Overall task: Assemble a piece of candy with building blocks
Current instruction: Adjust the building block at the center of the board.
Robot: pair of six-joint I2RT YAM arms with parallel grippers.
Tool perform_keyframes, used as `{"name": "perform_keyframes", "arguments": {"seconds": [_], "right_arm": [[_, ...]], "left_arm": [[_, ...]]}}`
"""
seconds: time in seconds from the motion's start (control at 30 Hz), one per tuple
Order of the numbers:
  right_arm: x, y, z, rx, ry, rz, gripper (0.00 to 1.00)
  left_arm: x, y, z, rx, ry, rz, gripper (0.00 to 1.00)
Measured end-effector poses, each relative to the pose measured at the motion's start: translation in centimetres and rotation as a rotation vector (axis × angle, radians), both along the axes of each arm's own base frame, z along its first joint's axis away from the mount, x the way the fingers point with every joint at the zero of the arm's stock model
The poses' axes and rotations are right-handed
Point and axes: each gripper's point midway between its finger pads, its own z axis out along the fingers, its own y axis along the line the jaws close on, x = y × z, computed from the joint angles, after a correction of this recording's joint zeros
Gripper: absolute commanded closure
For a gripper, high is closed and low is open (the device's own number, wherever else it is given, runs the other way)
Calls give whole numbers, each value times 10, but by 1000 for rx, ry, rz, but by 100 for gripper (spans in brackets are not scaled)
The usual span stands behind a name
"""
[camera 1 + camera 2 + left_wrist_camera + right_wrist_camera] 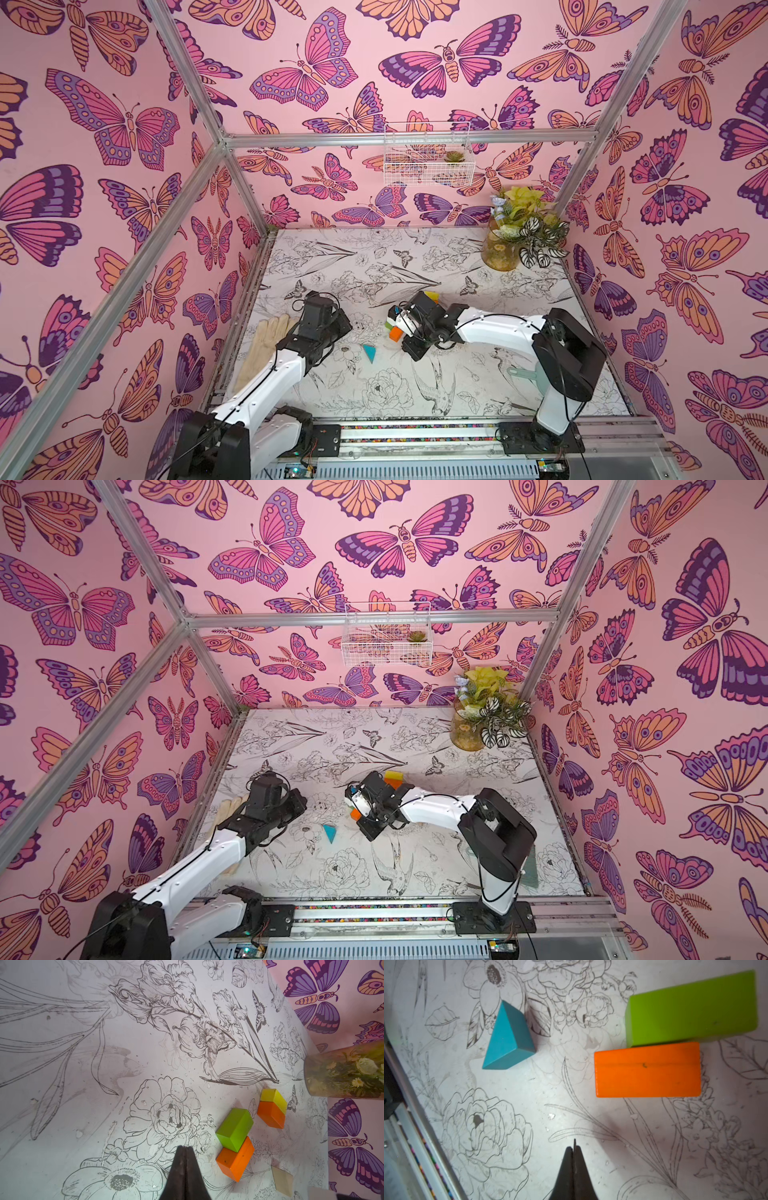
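The green brick [234, 1128] and an orange brick [235, 1159] lie touching, side by side but offset, on the printed mat. The yellow brick [273, 1097] lies against a second orange brick [271, 1115] a little beyond them. A tan triangle [282, 1180] lies near the first orange brick. The teal triangle [369, 353] lies alone between the two arms. My left gripper [185, 1147] is shut and empty, a short way from the green and orange pair. My right gripper [574, 1147] is shut and empty above bare mat, near that orange brick [648, 1070] and apart from the teal triangle [508, 1039].
A pale glove [266, 345] lies under my left arm by the left wall. A glass vase of plants [500, 249] stands in the back right corner. A wire basket [428, 158] hangs on the back wall. A metal rail [415, 432] runs along the front edge.
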Motion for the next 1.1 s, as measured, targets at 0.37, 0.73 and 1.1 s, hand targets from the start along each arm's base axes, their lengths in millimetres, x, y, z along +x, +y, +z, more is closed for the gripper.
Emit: {"name": "perform_keyframes", "arguments": {"seconds": [0.37, 0.73, 1.1], "right_arm": [[42, 25, -14, 10, -99, -85, 100], [99, 58, 9, 36, -259, -163, 100], [88, 43, 51, 86, -262, -162, 100]], "left_arm": [[0, 11, -3, -30, 2, 37, 100], [1, 13, -5, -49, 15, 38, 100], [5, 4, -9, -54, 29, -29, 77]]}}
